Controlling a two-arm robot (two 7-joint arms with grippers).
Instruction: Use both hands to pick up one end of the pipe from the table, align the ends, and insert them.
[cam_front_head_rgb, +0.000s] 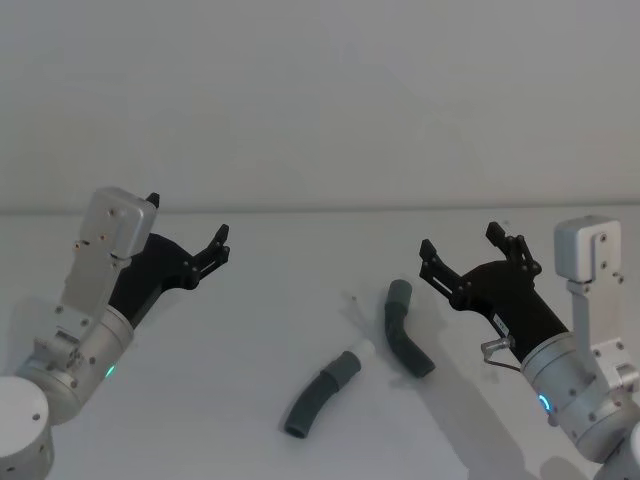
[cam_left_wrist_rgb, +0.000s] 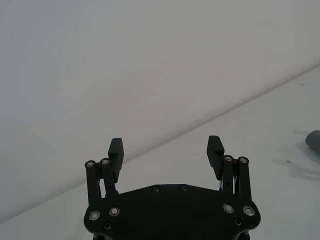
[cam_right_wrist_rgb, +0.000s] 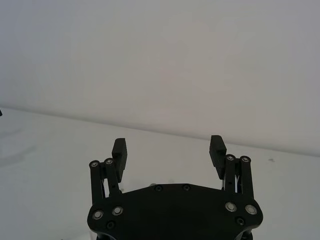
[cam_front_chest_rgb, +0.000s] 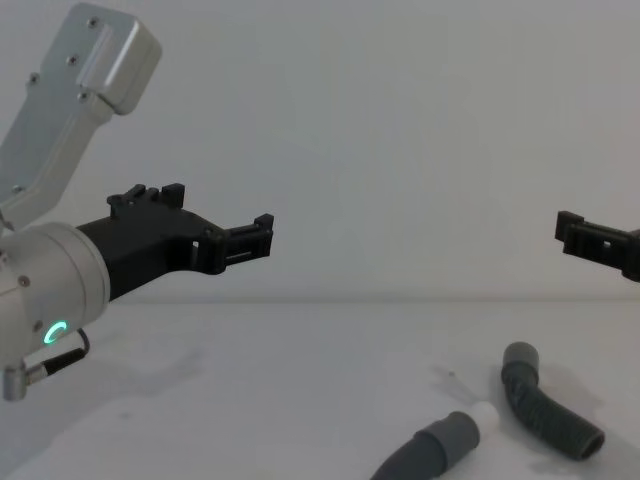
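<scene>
1. The left claw (cam_front_head_rgb: 188, 220) hangs above the bench (cam_front_head_rgb: 200, 390) on its left side, jaws wide and empty.
2. The right claw (cam_front_head_rgb: 460, 240) hangs above the right side, also wide and empty.
3. Between them lie the tipped piece (cam_front_head_rgb: 320, 398) and the bent piece (cam_front_head_rgb: 405, 338).
4. The white tip (cam_front_head_rgb: 363, 350) points at the bent piece, near but apart.
5. The plain cuff (cam_front_head_rgb: 400, 293) lies at the bent piece's far end.

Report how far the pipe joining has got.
Done: nothing yet. The white-tipped hose piece and the bent hose piece lie apart on the table, unjoined. In hand: nothing; the left gripper and right gripper hover open and empty above it. Left: grasp both pieces, align the white tip with the other's cuff, insert.
</scene>
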